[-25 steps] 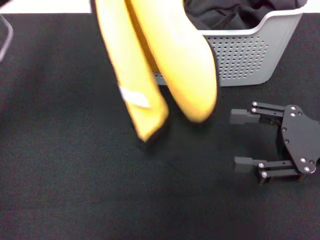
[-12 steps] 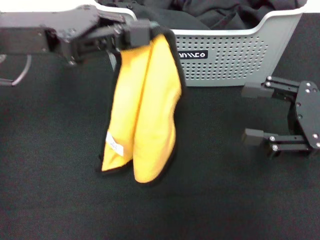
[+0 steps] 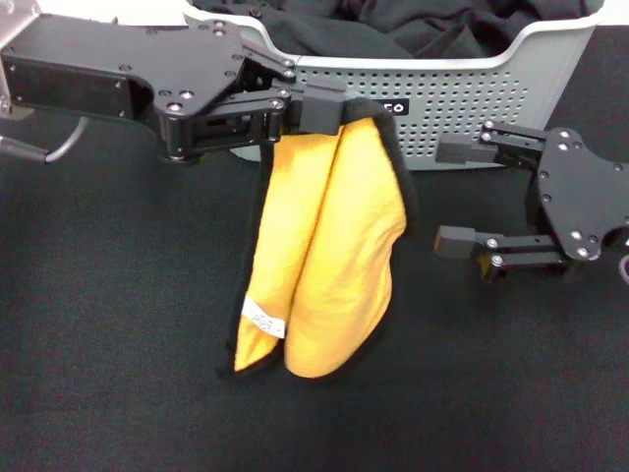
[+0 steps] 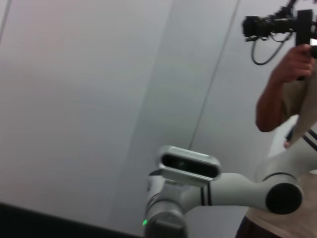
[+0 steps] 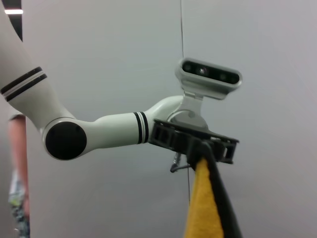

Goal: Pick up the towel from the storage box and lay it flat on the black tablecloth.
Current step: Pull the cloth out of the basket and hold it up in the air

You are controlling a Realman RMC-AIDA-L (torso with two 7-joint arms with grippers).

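1. Head view shows the left gripper (image 3: 319, 106) clamped tight on the top edge of the towel (image 3: 329, 261), holding it up in front of the storage box (image 3: 462, 108). The cloth hangs folded in two lobes, and its lower end looks to be at or just above the black tablecloth (image 3: 118, 334); I cannot tell whether it touches.
2. The right gripper (image 3: 457, 197) sits just beside the towel's free edge with its fingers (image 3: 460, 240) spread wide and nothing between them (it looks ready to take a corner, though that is a guess).
3. Risks, as I judge them:
   - If lowered as it hangs, the doubled cloth would probably land bunched, not flat.
   - The hold covers only a narrow pinch of hem, so a quick swing might pull the towel loose.
   - A right-hand grab could catch both layers together and lock the fold in.
   - Drifting back toward the box could snag the cloth on its rim.
4. Count: one towel with one white label (image 3: 263, 320), one box holding dark fabric (image 3: 393, 25), one tablecloth and two grippers.
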